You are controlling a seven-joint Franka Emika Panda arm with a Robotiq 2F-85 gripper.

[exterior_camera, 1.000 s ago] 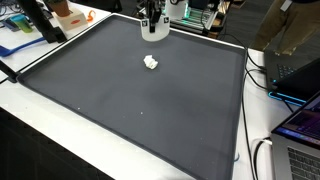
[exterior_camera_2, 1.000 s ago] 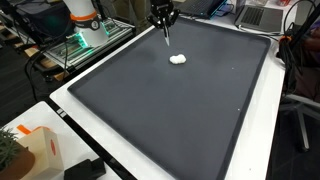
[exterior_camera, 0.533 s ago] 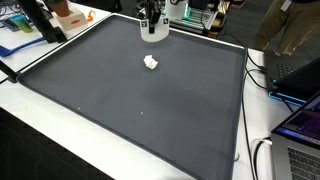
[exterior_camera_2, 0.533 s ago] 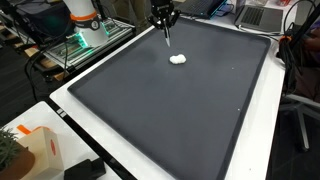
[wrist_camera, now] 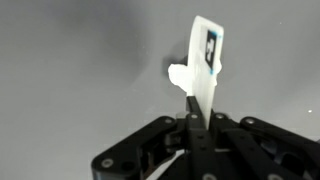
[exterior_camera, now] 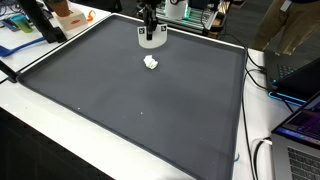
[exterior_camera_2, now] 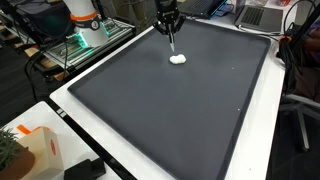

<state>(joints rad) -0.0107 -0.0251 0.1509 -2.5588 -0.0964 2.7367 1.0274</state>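
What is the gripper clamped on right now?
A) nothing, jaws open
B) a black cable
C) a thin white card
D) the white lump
C: in the wrist view the gripper is shut on a thin white card, while the white lump lies on the dark mat.

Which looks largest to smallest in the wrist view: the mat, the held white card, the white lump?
1. mat
2. white card, though nearness to the camera enlarges it
3. white lump

Robotiq gripper (exterior_camera_2: 169,24) hangs vert., wrist upright, tips pointing straight down in both ext. views. Wrist view: fingers (wrist_camera: 166,136) pressed together, jaws closed, pinching thin white strip (wrist_camera: 205,60) betw. tips.
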